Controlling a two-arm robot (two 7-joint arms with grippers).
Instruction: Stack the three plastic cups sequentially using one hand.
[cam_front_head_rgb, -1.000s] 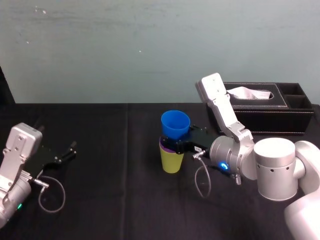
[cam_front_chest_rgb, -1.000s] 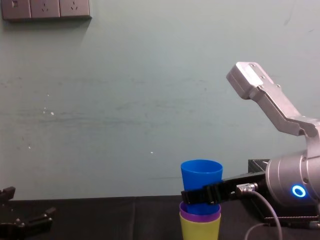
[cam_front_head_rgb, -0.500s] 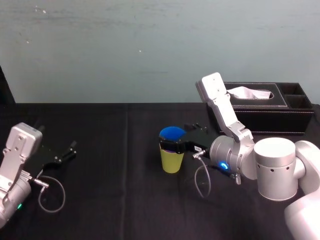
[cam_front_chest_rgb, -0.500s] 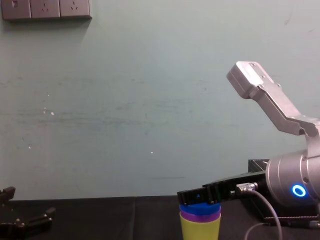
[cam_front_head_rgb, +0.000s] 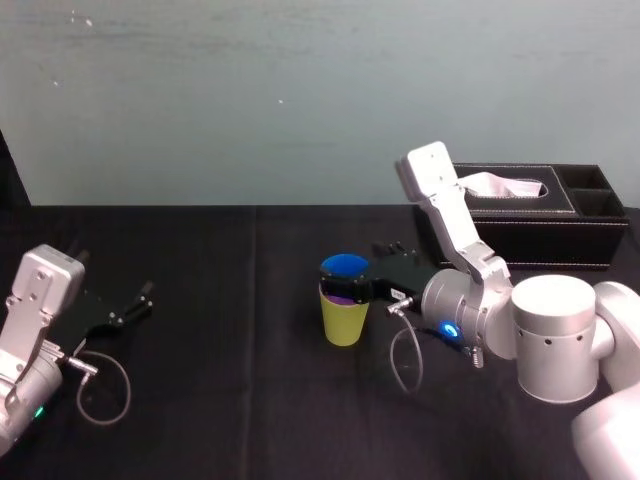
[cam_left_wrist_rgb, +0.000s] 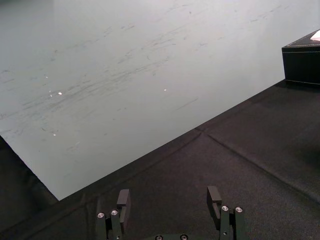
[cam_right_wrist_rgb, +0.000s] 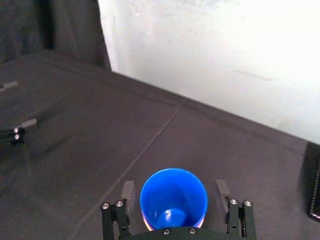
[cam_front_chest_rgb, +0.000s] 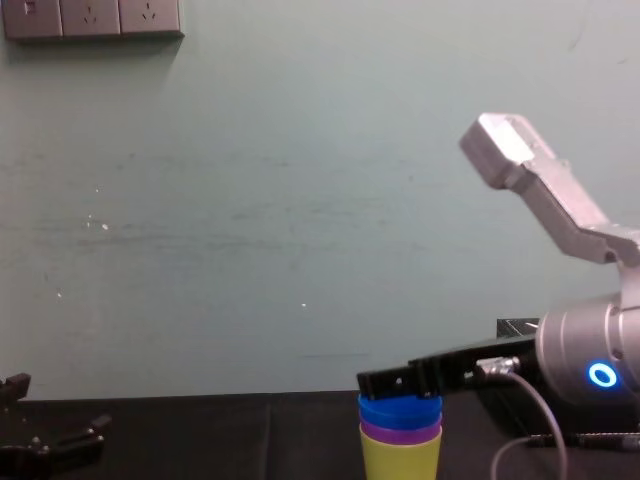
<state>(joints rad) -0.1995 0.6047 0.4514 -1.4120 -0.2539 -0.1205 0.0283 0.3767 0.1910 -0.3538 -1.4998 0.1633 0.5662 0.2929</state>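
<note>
The three plastic cups stand nested at the table's middle: the yellow-green cup (cam_front_head_rgb: 345, 322) at the bottom, the purple cup (cam_front_chest_rgb: 400, 432) showing as a rim band, and the blue cup (cam_front_head_rgb: 345, 266) on top. My right gripper (cam_right_wrist_rgb: 175, 192), on the silver arm with the blue ring light, is open around the blue cup's rim (cam_right_wrist_rgb: 173, 197). A small gap shows between each of its fingers (cam_right_wrist_rgb: 128, 192) and the cup. In the chest view the right gripper (cam_front_chest_rgb: 385, 382) sits just above the stack. My left gripper (cam_left_wrist_rgb: 169, 197) rests open and empty at the table's left (cam_front_head_rgb: 130, 305).
A black leather tissue box (cam_front_head_rgb: 530, 215) stands behind the right arm at the back right. A grey cable (cam_front_head_rgb: 405, 360) loops from the right wrist just right of the stack. Black cloth (cam_front_head_rgb: 230, 400) covers the table between the two arms.
The blue cup dropped from its raised position down into the purple cup. My right gripper's fingers spread apart and let it go, lifting slightly. The left arm stayed still.
</note>
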